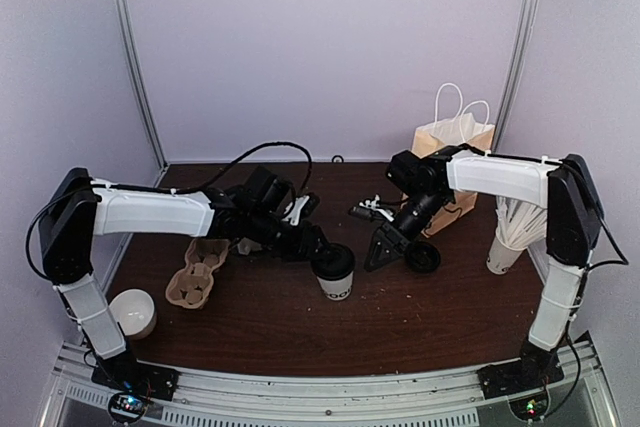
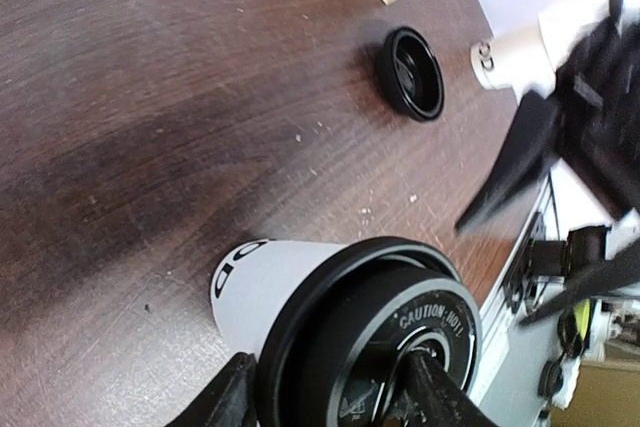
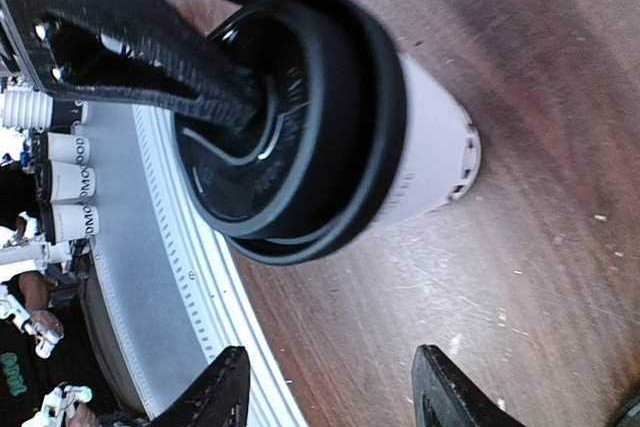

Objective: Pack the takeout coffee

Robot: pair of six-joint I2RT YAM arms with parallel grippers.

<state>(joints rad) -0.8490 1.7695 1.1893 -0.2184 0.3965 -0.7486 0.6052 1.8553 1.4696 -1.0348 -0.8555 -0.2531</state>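
L end effector [image 2: 335, 392] part-closed astride lid rim of takeout coffee [image 1: 335, 272], firm grip not tellable | cup upright, mid-tabletop [image 1: 300, 337] | R end effector [image 3: 335, 387] wide, empty, beside cup | advised: square clamp, vertical lift, lid may pop.

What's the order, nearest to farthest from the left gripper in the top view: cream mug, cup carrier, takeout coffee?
1. takeout coffee, right at the left gripper.
2. cup carrier, further left on the table.
3. cream mug, near-left corner.
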